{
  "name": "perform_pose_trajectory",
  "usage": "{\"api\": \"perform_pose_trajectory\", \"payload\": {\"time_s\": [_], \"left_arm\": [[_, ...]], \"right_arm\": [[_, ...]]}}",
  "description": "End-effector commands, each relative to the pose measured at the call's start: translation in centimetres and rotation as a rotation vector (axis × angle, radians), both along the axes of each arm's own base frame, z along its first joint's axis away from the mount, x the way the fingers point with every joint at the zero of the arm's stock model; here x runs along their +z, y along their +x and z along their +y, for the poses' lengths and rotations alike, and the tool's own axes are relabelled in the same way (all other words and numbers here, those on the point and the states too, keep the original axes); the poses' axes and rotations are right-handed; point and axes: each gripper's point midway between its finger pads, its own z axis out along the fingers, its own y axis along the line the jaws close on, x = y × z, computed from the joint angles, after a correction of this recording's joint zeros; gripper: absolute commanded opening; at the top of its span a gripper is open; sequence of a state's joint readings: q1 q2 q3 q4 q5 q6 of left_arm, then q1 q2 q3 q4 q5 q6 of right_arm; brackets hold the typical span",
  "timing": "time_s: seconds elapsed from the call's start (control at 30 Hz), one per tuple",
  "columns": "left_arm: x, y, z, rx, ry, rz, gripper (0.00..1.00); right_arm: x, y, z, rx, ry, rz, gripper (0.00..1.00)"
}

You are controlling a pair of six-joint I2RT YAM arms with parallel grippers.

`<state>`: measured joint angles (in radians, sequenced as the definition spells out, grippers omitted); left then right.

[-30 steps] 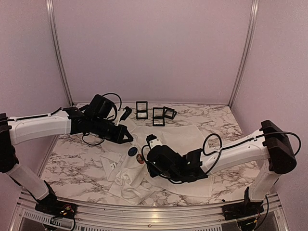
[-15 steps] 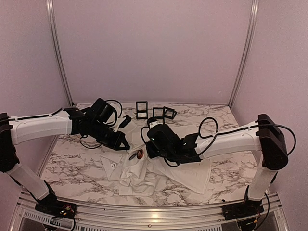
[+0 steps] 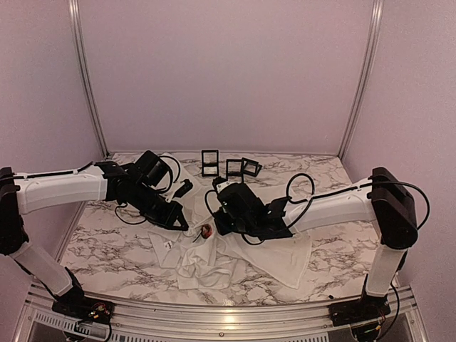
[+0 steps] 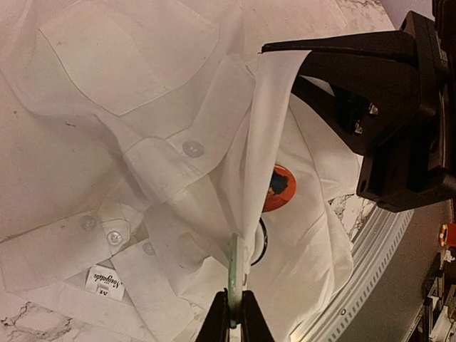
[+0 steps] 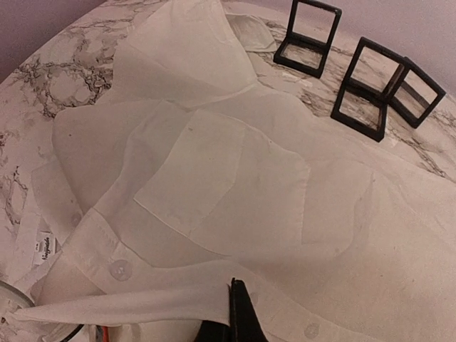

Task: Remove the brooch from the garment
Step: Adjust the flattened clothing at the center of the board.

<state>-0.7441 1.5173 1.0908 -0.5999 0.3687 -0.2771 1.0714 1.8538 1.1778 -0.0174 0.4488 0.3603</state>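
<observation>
- Garment (image 3: pixel 214 260) crumpled on worktop (image 3: pixel 107 235), between both arms.
- I see left jaws clenched on a thin pale round brooch, seen edge-on.
- Right jaws clenched on a taut cloth fold.
- Orange brooch (image 4: pixel 279 187) on cloth between them.

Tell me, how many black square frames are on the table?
3. One frame stands alone at the table's back edge, behind the shirt; two more frames stand close together to its right. More could hide under the cloth.
</observation>
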Motion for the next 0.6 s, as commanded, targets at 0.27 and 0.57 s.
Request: {"api": "perform_pose_trajectory", "payload": {"time_s": [0.27, 0.57], "left_arm": [[0.8, -4.4, -2.0, -0.089, -0.159, 0.253, 0.0], [2.2, -3.0, -4.6, 0.051, -0.473, 0.265, 0.0]], "right_arm": [[1.4, 1.0, 1.4, 0.077, 0.064, -0.038, 0.03], [3.8, -0.3, 0.4, 0.101, 0.105, -0.002, 0.32]]}}
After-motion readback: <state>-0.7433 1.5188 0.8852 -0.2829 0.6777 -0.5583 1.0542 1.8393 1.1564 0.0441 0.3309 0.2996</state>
